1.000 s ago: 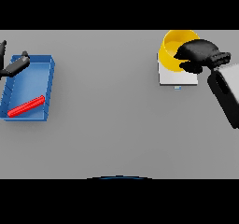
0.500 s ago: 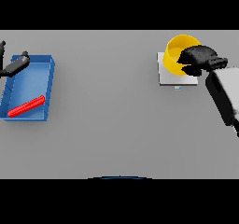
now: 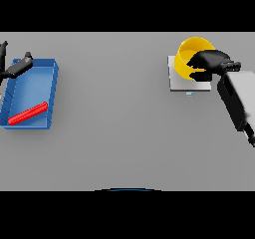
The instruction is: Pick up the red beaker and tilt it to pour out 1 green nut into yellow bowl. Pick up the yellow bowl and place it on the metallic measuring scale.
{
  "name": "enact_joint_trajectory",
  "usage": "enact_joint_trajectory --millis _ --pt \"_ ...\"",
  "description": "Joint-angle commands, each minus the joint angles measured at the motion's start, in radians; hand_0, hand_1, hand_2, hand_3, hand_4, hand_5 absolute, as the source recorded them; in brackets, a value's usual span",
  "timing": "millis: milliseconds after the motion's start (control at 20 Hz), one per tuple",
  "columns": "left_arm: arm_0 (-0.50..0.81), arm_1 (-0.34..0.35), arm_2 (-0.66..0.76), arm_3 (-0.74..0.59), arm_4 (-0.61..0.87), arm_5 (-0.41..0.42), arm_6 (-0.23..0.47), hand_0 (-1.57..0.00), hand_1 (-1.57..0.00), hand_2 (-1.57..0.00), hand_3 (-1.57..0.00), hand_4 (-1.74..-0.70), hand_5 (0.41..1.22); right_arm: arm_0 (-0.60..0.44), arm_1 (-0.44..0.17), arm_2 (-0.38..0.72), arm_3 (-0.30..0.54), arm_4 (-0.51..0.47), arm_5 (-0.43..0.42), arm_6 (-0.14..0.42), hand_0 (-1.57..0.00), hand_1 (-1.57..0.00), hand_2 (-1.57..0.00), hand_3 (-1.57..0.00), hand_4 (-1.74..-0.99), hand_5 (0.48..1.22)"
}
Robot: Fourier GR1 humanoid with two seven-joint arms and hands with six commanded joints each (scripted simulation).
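The yellow bowl [image 3: 187, 58] is held over the pale metallic scale [image 3: 180, 84] at the table's far right; whether its base touches the plate I cannot tell. My right hand [image 3: 211, 62] is curled over the bowl's right rim and hides that side. The red beaker [image 3: 28, 113] lies on its side in the blue tray [image 3: 52, 94] at the far left. My left hand [image 3: 17, 67] hovers at the tray's far left corner with fingers straight, holding nothing. No green nut shows.
My right forearm [image 3: 237, 101] slants from the bowl down to the right edge. The blue tray has raised walls and sits against the table's left edge.
The right hand has brought the yellow bowl down a little, closer onto the scale. The left hand and the beaker have not moved.
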State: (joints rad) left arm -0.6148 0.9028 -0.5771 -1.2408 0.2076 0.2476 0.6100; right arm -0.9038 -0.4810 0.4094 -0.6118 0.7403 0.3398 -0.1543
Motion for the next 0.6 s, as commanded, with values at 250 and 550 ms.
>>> enact_joint_trajectory --millis 250,550 --pt "0.008 -0.011 -0.001 0.026 -0.004 -0.002 -0.038 0.0 0.0 0.0 0.0 -0.81 0.739 -0.011 -0.002 0.004 0.023 0.001 0.027 -0.015 -0.32 -0.28 -0.45 -0.57 -1.397 0.799" --pt "-0.013 -0.033 -0.001 0.051 -0.007 0.005 -0.027 0.0 0.0 0.0 0.0 -0.82 0.733 -0.035 0.013 0.028 0.068 0.027 0.03 -0.041 -0.08 -0.07 -0.17 -0.39 -1.325 0.737"
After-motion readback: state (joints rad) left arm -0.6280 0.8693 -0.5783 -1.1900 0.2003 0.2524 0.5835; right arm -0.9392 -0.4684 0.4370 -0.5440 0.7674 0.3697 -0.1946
